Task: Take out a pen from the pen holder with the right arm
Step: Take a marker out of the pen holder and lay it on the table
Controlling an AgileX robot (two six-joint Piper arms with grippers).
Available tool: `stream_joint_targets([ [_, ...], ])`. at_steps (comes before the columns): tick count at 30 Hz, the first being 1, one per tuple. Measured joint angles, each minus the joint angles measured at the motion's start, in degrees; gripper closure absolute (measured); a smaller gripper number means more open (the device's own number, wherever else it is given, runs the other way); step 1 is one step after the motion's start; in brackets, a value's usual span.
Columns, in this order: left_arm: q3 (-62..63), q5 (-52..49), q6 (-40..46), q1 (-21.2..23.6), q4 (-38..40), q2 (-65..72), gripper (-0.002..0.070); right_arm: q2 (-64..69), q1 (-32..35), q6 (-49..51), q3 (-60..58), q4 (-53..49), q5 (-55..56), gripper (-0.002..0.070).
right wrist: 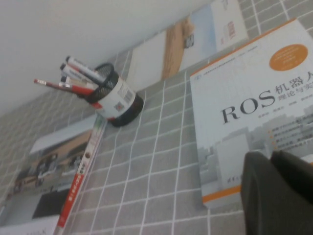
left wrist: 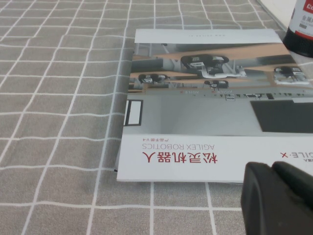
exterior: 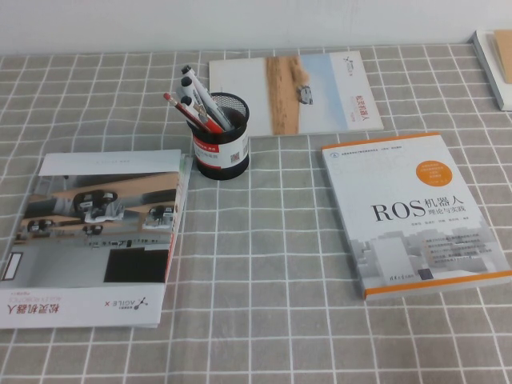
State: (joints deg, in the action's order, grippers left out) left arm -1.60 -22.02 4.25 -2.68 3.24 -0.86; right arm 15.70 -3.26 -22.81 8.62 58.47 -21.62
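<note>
A black mesh pen holder point(exterior: 220, 136) with a red and white label stands on the checked cloth at the back centre, holding several pens point(exterior: 198, 100) that lean to the left. The right wrist view shows the same pen holder point(right wrist: 116, 100) and pens point(right wrist: 78, 78) from afar. My right gripper point(right wrist: 271, 161) is shut and hangs over the near edge of the ROS book point(right wrist: 254, 112), well short of the holder. Over the near edge of the AgileX brochure point(left wrist: 215, 103), my left gripper point(left wrist: 271, 171) is shut with nothing in it. Neither arm appears in the high view.
The ROS book point(exterior: 412, 208) lies on the right, the AgileX brochure point(exterior: 96, 240) at the front left. A booklet with a sandy picture point(exterior: 296, 92) lies behind the holder. Another book's corner point(exterior: 496, 60) shows at the back right.
</note>
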Motion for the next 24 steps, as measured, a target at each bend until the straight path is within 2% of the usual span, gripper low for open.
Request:
stream_joint_targets([
  [7,0.0,0.0,0.0,0.0,0.0,0.0,0.0680,17.2,0.0,-9.9,11.5,-0.7,-6.8,0.0688],
  [17,0.0,0.0,0.0,0.0,0.0,0.0,0.0680,36.2,-0.5,-20.0,25.5,0.1,-9.5,0.0688],
  [24,0.0,0.0,0.0,0.0,0.0,0.0,0.0680,46.1,-8.1,-23.1,33.9,0.8,-8.6,0.0688],
])
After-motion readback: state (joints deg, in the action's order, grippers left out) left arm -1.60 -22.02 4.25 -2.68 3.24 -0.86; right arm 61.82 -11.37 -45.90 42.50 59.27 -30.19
